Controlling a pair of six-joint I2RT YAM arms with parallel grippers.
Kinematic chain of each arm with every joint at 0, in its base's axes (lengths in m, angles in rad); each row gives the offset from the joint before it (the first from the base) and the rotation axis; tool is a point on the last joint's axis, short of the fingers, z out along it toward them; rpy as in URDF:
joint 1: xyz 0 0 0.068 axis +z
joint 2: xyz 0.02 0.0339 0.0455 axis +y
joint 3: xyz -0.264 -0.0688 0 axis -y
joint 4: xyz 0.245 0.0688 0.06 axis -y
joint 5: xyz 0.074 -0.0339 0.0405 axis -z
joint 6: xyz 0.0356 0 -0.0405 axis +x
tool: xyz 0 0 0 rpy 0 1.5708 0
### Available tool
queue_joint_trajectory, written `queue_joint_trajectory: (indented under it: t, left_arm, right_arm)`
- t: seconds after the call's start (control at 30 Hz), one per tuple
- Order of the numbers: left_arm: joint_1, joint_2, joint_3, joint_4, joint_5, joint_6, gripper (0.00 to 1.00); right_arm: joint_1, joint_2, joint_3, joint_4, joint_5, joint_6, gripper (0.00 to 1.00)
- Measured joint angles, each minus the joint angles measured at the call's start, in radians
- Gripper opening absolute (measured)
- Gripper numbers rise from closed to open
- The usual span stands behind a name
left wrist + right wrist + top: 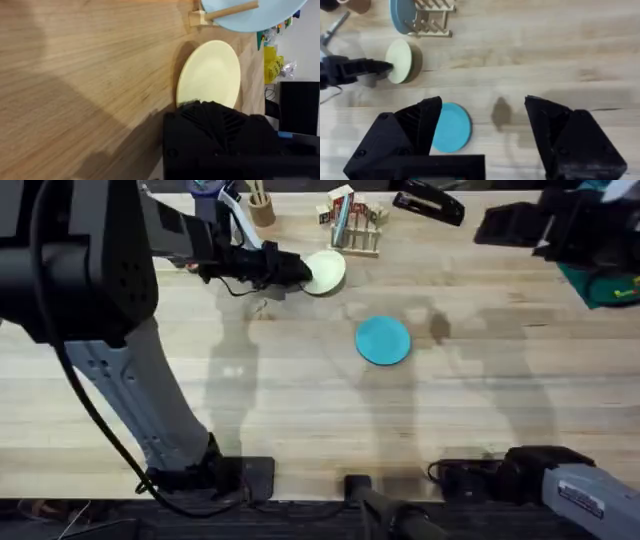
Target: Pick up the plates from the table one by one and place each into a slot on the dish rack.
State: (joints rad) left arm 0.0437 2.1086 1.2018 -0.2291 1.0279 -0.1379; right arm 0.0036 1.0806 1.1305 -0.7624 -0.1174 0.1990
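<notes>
Overhead, the left gripper (pixel 300 272) is clamped on the cream plate (pixel 327 272), next needing a dish rack (pixel 357 235) slot, while the right gripper (pixel 480 130) hangs open, empty.

On the table (pixel 300 400), one plate (pixel 383 340) lies flat near centre. The second plate (pixel 326 272) sits at its 11 o'clock, touching the left end effector (pixel 300 272) at its 9 o'clock side. The dish rack (pixel 357 235) stands just beyond, at the second plate's 1 o'clock.
</notes>
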Motion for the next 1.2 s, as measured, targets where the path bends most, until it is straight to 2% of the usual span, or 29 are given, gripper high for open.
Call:
queue_joint_trajectory:
  t: [0.23, 0.37, 0.4, 0.77, 1.2]
  left_arm:
    - [0.000, 0.000, 0.000, 0.000, 0.000, 0.000, 0.039]
    - [0.000, 0.000, 0.000, 0.000, 0.000, 0.000, 0.038]
    - [0.000, 0.000, 0.000, 0.000, 0.000, 0.000, 0.039]
    - [0.000, 0.000, 0.000, 0.000, 0.000, 0.000, 0.038]
    - [0.000, 0.000, 0.001, -0.003, 0.000, 0.000, 0.039]
  right_arm:
    - [0.000, 0.146, 0.000, 0.039, -0.136, 0.106, 0.995]
    - [0.003, 0.228, 0.000, 0.117, -0.225, 0.146, 0.995]
    - [0.021, 0.284, 0.000, 0.183, -0.272, 0.168, 0.995]
    - [0.153, 0.460, 0.000, 0.431, -0.328, 0.229, 0.995]
    - [0.259, 0.662, 0.000, 0.657, -0.345, 0.337, 0.995]
